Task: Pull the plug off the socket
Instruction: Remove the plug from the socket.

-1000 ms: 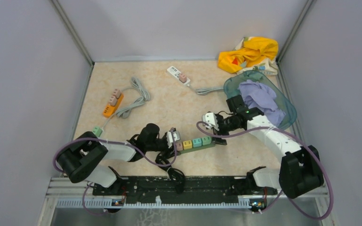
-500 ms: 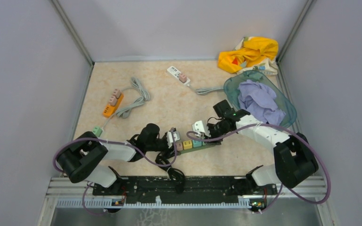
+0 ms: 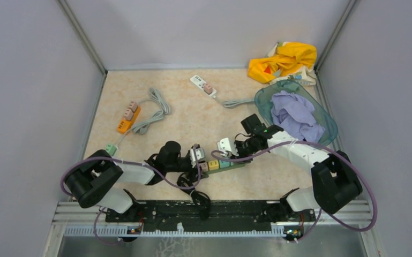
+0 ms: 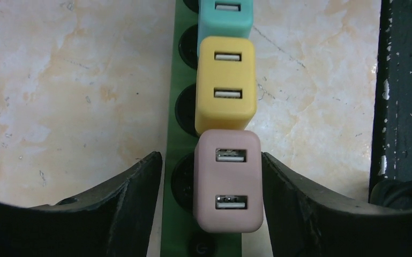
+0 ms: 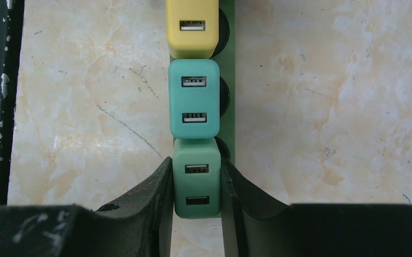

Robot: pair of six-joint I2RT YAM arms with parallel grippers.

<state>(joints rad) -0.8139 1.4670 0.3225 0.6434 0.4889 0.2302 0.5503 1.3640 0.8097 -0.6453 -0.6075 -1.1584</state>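
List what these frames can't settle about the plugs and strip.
- Prongs of green plug and pink plug: wrist views, hidden beneath plug bodies.
- Power strip near end: left wrist view, cut by bottom edge.
- Green plug in top view: covered by right gripper.

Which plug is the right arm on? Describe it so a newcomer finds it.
Find the green power strip lying just ahead of the arm bases, carrying four cube plugs in a row. Take the green plug at its right end, clamped in the jaws of the right gripper. Its neighbour, the teal plug, is lighter and bluer.
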